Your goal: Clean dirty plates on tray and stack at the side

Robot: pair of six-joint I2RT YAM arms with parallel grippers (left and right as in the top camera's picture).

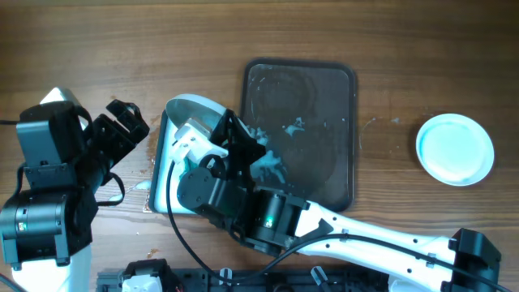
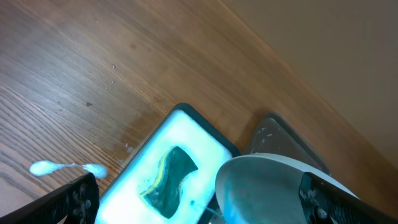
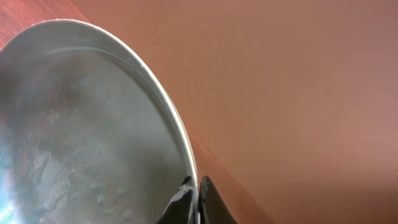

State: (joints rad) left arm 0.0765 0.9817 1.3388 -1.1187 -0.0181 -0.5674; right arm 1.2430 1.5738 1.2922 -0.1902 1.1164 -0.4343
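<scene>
The right pincer (image 3: 194,191) was seen closed on the rim of a plate (image 3: 81,124), one finger pressed to each face of the edge; the plate was held tilted and lifted, its wet, streaked face turned toward the wrist camera; from overhead it was seen above the far end of a small white tray (image 1: 159,166), just beside the left edge of the brown tray (image 1: 353,138). In the white tray a green sponge (image 2: 171,177) was seen lying in pale liquid, partly under the raised plate. The left pincer (image 1: 134,120) was held open, its fingers (image 2: 81,198) set wide apart with nothing between them; it hung over the bare table (image 1: 81,49), near the white tray and apart from it. A small pale blob of liquid (image 2: 46,167) was seen on the wood beside that tray. On the brown tray blue smears (image 1: 293,126) were spread across the dark floor. A second plate (image 1: 455,148), pale blue and round, was seen lying flat on the table, well apart from the brown tray on its right.
</scene>
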